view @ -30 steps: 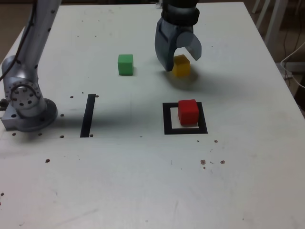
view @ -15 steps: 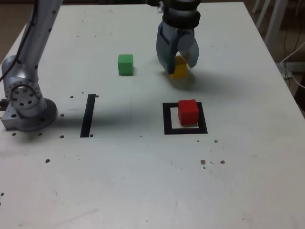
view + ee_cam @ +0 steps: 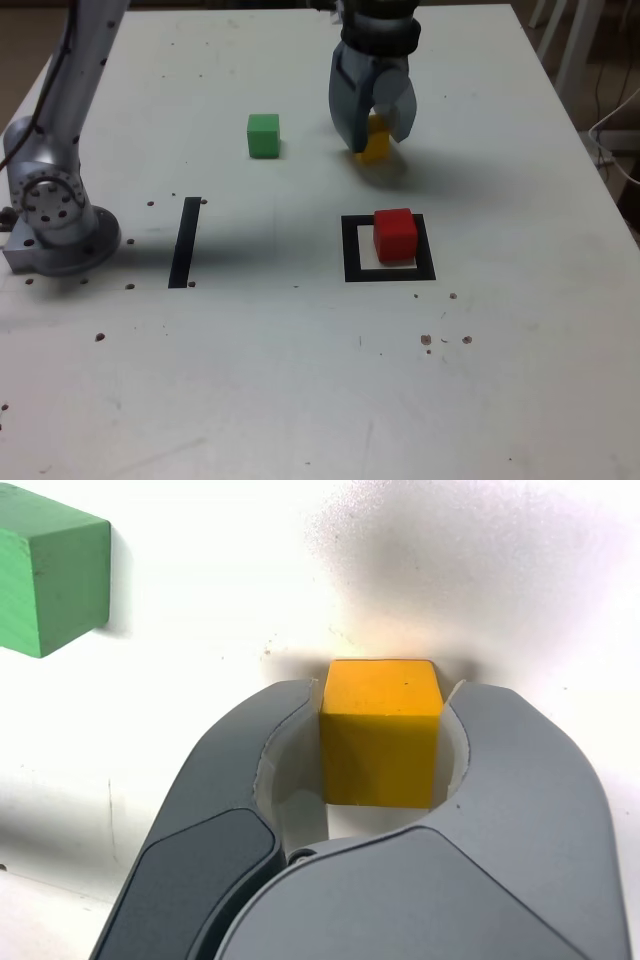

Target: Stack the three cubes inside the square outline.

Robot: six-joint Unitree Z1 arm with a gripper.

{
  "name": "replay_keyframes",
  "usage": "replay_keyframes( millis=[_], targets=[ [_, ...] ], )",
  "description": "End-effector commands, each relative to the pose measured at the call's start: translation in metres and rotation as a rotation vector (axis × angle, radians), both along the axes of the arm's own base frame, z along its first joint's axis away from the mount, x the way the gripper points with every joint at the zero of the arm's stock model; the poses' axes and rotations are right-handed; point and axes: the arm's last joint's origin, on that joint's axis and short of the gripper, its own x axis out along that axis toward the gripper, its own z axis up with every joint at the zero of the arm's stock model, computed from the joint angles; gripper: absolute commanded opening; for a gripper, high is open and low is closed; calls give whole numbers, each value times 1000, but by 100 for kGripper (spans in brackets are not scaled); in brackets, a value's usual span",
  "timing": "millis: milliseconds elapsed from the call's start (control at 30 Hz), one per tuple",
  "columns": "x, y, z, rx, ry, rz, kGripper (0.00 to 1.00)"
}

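My gripper stands over the far middle of the table, shut on the yellow cube, which shows only partly between the grey fingers. In the wrist view both fingers press the sides of the yellow cube, my gripper closed around it. The green cube rests on the table towards the exterior view's left of the gripper, also seen as the green cube at the wrist picture's edge. The red cube sits inside the square outline, nearer the camera than the gripper.
A straight black strip lies on the table at the exterior view's left. The arm's grey base stands beside it at the table's left edge. Small dark specks dot the near half of the white table.
The jaws have closed from half open onto the yellow cube. The cube has tilted or shifted slightly within the fingers. The green and red cubes have not moved.
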Motion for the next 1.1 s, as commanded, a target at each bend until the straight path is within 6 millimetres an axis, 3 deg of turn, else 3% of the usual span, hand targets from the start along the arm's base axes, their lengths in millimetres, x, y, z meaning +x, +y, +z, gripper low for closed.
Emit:
replay_keyframes(
  millis=[0,333,533,833,1067],
  targets=[
    [-2,-7,13,11,-28,-16,22],
    [-10,-44,44,24,-60,-93,22],
    [-13,-78,58,27,-67,-155,22],
    [-14,-137,65,42,-60,-242,22],
    [-15,-162,62,29,-52,-268,22]
  ],
)
